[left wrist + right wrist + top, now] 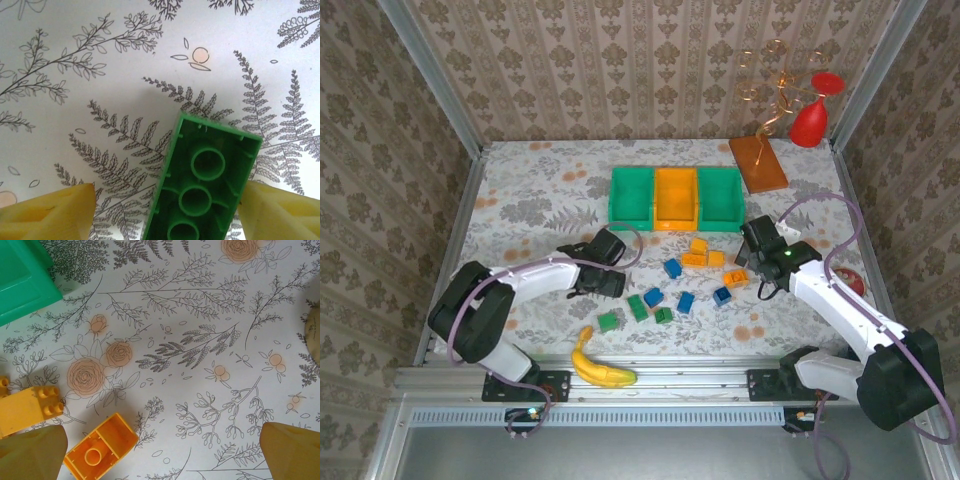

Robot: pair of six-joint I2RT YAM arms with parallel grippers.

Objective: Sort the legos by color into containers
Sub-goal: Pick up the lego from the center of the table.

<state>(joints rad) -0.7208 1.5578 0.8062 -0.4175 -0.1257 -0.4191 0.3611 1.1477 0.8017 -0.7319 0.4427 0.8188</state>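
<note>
The left gripper (167,200) is straddling a hollow-side-up green brick (202,185) at the pile's left, half-closed, with one finger touching. Light, stiff and slick, it is probably best squeezed across its long sides. The right gripper (162,450) is hovering wide open.

Lab test cell: wallpapered panels (620,70), aluminium frame (650,378).

The green lego (200,185) is smooth, glossy moulded plastic, and the orange legos (100,450) have the same sheen. The right green container (20,280) is smooth plastic with a softer shine. The table cover (75,125) looks matt and printed. The near rail (700,378) is ribbed bare metal.
</note>
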